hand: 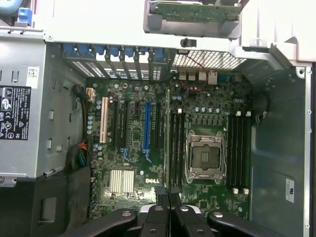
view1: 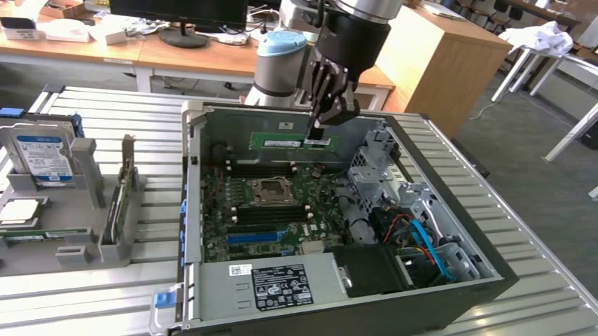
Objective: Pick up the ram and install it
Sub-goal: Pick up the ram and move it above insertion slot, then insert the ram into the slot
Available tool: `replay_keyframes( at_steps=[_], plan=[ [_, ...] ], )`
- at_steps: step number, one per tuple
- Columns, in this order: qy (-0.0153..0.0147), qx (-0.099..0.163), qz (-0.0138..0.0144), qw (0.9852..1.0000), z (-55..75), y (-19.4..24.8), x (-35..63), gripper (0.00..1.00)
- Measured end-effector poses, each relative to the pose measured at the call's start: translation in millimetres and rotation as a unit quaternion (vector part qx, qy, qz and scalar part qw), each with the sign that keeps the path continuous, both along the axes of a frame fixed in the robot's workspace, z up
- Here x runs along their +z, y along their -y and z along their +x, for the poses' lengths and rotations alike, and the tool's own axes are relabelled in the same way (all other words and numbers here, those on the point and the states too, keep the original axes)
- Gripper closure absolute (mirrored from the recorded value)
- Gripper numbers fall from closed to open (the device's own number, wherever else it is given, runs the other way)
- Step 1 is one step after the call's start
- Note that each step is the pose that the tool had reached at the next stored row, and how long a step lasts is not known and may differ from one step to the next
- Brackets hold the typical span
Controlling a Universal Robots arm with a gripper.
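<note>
The fingers (view1: 318, 130) are closed tight on one end of the ram (view1: 280, 143); the green stick hangs in the air over the motherboard (view1: 266, 210), inside the open computer case (view1: 224, 129) on the counter (view1: 103, 112).

We note ribbed metal table (view1: 84, 301). Directly on it: open computer case (view1: 234, 122), toward exterior view's right; grey parts holder (view1: 66, 241) just beside it, toward exterior view's left.

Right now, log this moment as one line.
gripper shut on ram | ram above motherboard, not seated | computer case open
</note>
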State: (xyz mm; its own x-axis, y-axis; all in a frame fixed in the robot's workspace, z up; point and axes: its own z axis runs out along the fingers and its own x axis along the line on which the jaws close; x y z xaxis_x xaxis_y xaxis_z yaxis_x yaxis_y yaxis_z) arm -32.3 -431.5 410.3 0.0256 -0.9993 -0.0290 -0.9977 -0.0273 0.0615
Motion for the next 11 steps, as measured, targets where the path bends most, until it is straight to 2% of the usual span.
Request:
replay_keyframes(
  at_steps=[7,11],
  plan=[
    [-0.0001,0.000,-0.0002,1.0000,0.0,0.0,-7.0,0.88],
    [0.0000,0.000,-0.0001,1.0000,0.0,0.1,-7.7,0.88]
  ],
)
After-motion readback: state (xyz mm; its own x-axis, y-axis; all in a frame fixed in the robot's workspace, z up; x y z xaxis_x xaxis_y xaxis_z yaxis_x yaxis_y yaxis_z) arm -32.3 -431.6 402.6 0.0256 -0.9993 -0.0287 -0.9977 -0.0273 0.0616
